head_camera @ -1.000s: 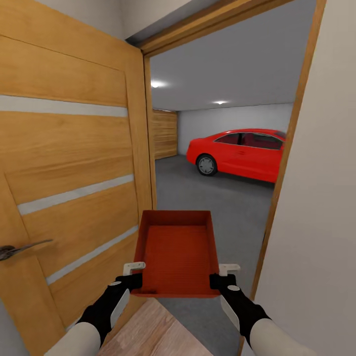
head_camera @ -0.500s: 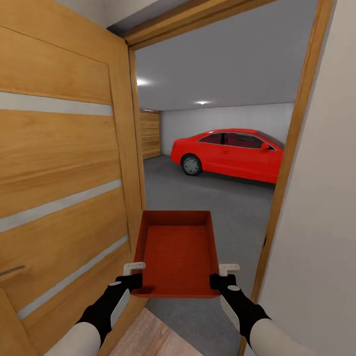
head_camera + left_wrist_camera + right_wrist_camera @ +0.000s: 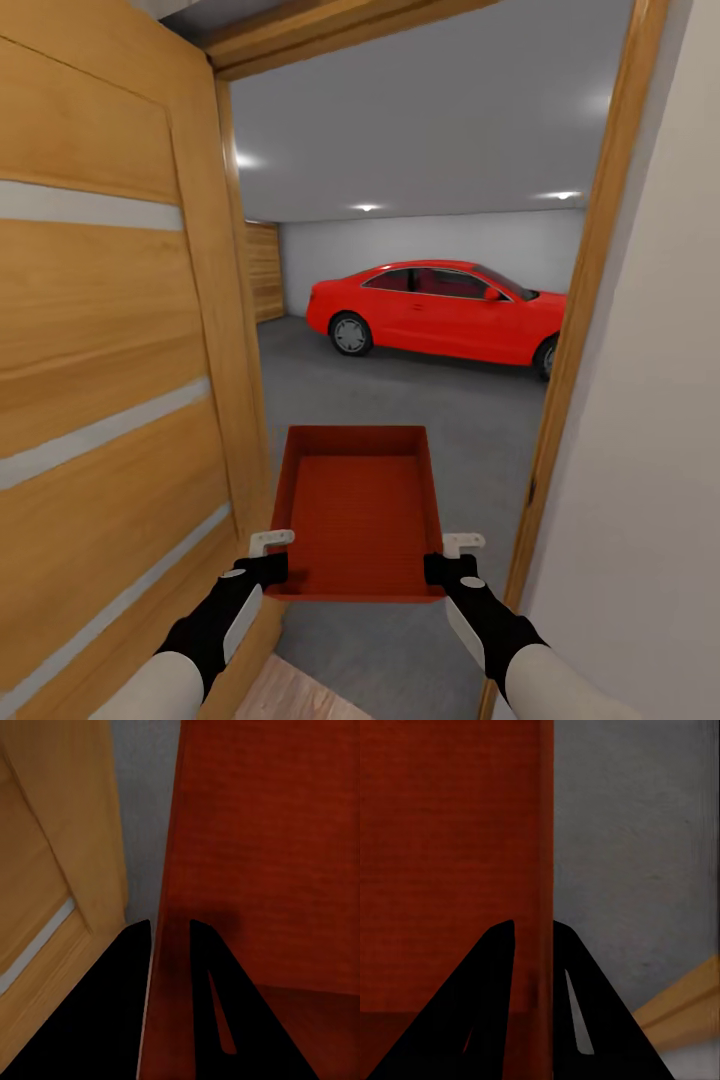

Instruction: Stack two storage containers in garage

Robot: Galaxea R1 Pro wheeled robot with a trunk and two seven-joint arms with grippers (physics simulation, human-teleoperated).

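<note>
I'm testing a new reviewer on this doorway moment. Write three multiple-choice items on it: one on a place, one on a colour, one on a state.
1. Where is the open wooden door?
A. At the left of the head view
B. At its right
C. Behind the car

2. What colour is the car in the garage?
A. Blue
B. Red
C. White

3. How is the storage container held?
A. By the left gripper alone
B. By the right gripper alone
C. By both grippers, one wall each

Key:
1. A, its slit panels fill that side.
2. B, its body is red.
3. C, each wrist view shows fingers astride a wall.
</note>
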